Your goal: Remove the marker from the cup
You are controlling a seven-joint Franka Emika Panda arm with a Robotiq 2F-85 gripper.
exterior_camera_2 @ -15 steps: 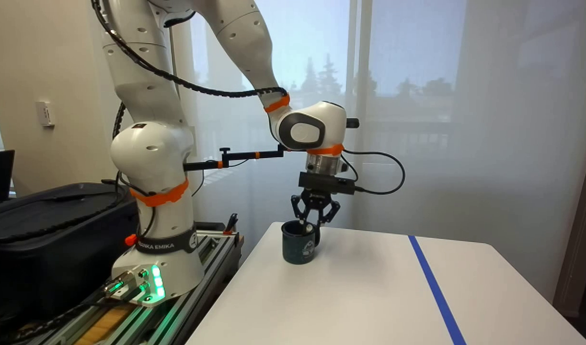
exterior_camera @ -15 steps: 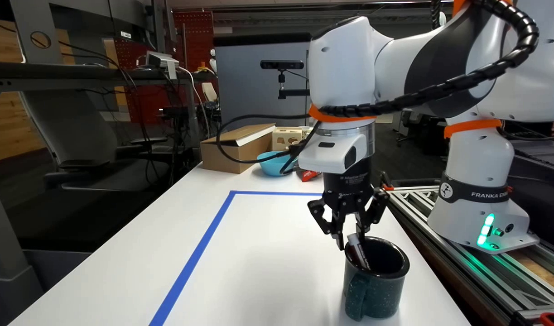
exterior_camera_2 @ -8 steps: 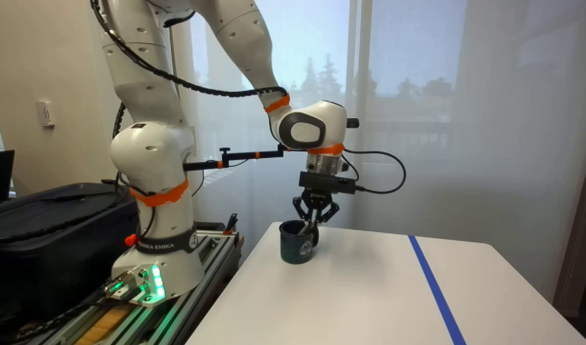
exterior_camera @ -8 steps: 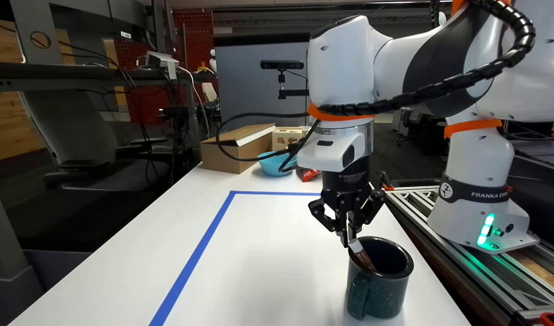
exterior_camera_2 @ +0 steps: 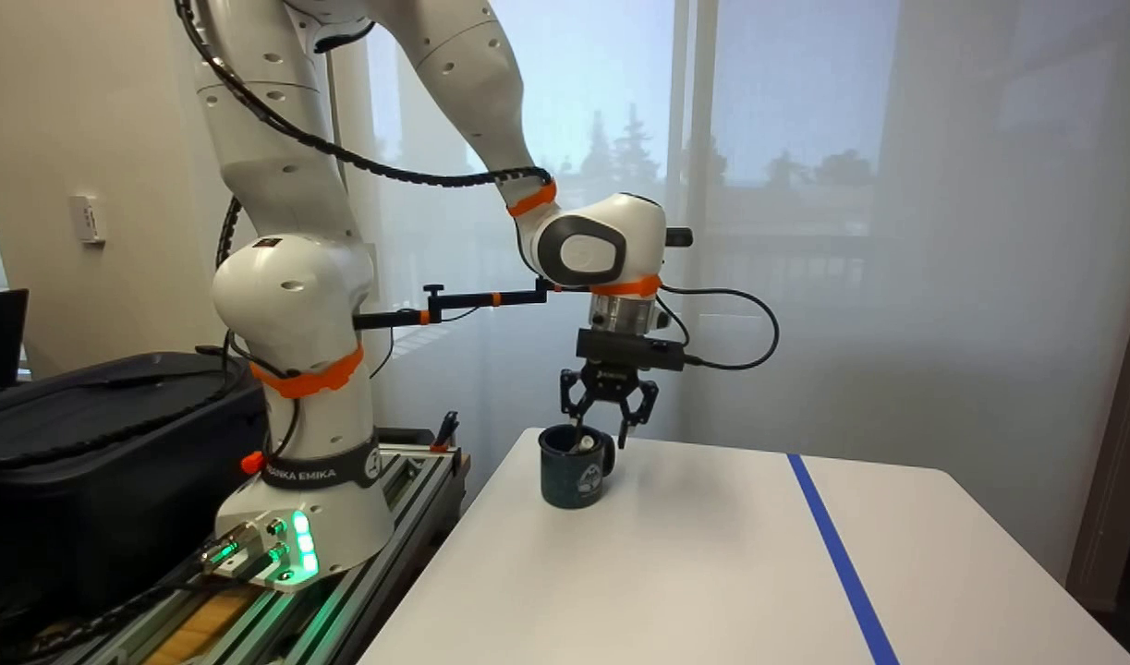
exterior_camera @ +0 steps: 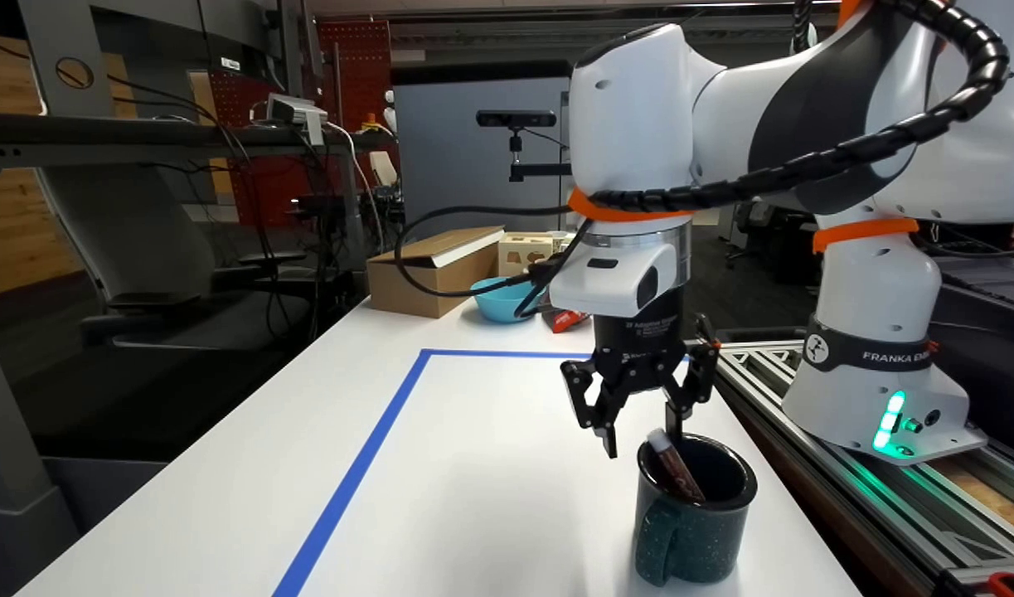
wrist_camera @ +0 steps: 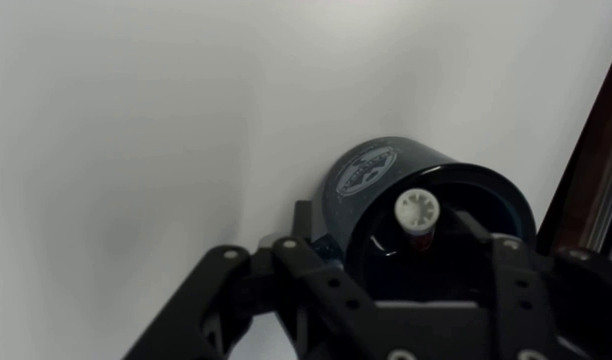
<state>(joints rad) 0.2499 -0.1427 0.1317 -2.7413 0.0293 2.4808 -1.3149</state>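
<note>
Hovering at the mouth of the squat, glossy, dark teal speckled cup [exterior_camera: 699, 539] is my black, jointed, two-fingered gripper [exterior_camera: 642, 445]; I have its fingers [wrist_camera: 302, 220] spread apart, released. The thin, round, reddish-brown marker [exterior_camera: 681, 475] is inside the cup, tilted, its whitish end uppermost and poking past the rim. From the wrist view I see that pale end lying between the two fingers, with a gap showing on either side. One finger hangs outside the cup wall, near the curved, dark teal handle [exterior_camera: 656, 543]; the other is over the cup's mouth, and I cannot tell whether its tip dips below the rim. The cup, a pale oval printed emblem [wrist_camera: 367, 171] on its side, stands upright on the smooth white bench [exterior_camera_2: 712, 554], near the edge that faces the base of my white, jointed robot arm [exterior_camera_2: 287, 305]. Some blue tape [exterior_camera: 367, 452] marks a corner on the bench, well apart from the cup. Beyond that corner, in an exterior view, I make out a light blue, round bowl [exterior_camera: 500, 311] just beside a brown, boxy cardboard carton [exterior_camera: 424, 286].
</note>
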